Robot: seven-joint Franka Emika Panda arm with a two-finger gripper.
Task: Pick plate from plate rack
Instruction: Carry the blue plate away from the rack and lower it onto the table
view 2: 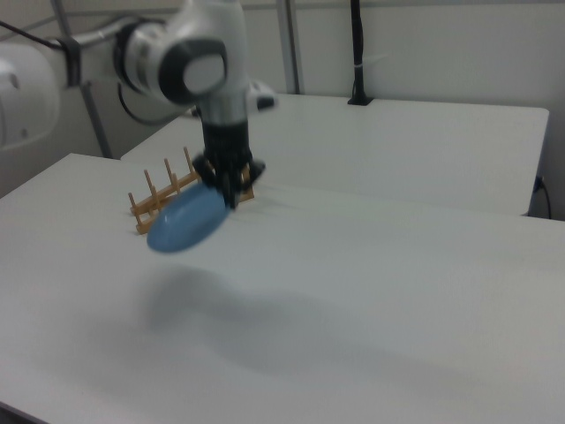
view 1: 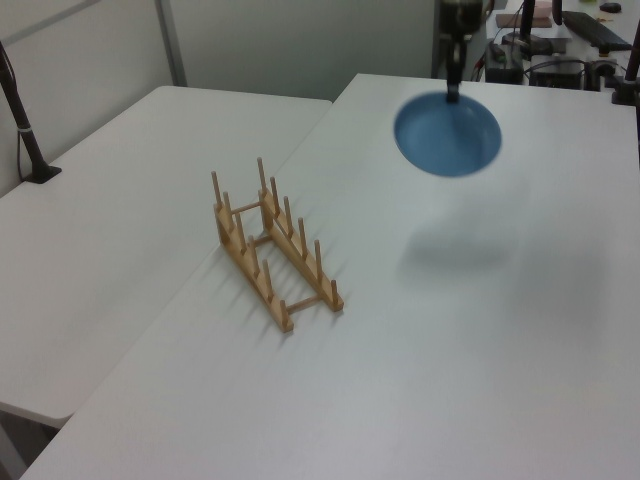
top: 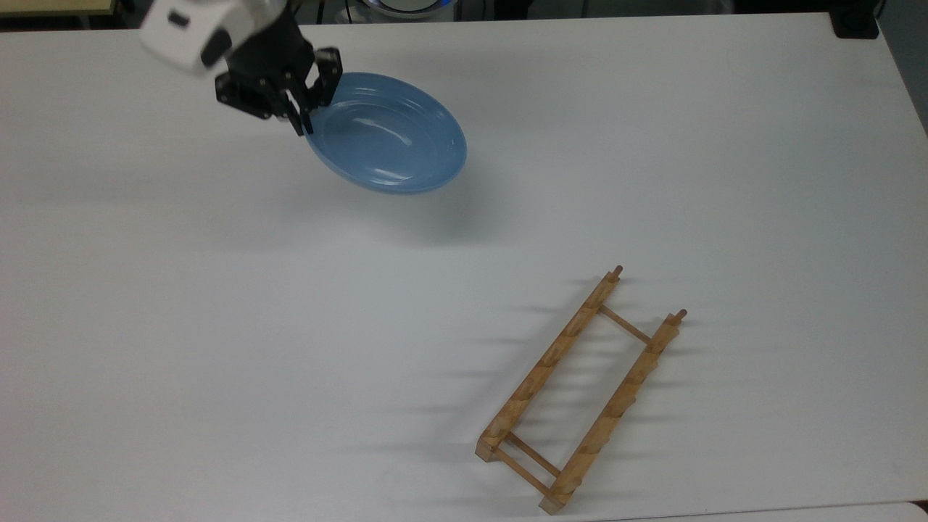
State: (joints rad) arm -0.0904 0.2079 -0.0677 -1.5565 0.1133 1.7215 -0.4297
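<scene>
A white table (top: 652, 145) (view 1: 480, 350) (view 2: 371, 291) carries the scene. Its top is plain and matte, with soft grey shadows across it. In the left view a second white tabletop (view 1: 110, 210) butts against it along a seam running from about 7 o'clock up toward 1 o'clock.

The rack (top: 580, 391) (view 1: 272, 250) (view 2: 168, 196) is the one thing standing directly on the table. In the top view it sits toward 5 o'clock, its two rails running from 7 o'clock to 1 o'clock, joined by thin cross dowels at both ends. In the left view it stands just beside the seam, pegs upright. In the right view it sits toward 10 o'clock.
</scene>
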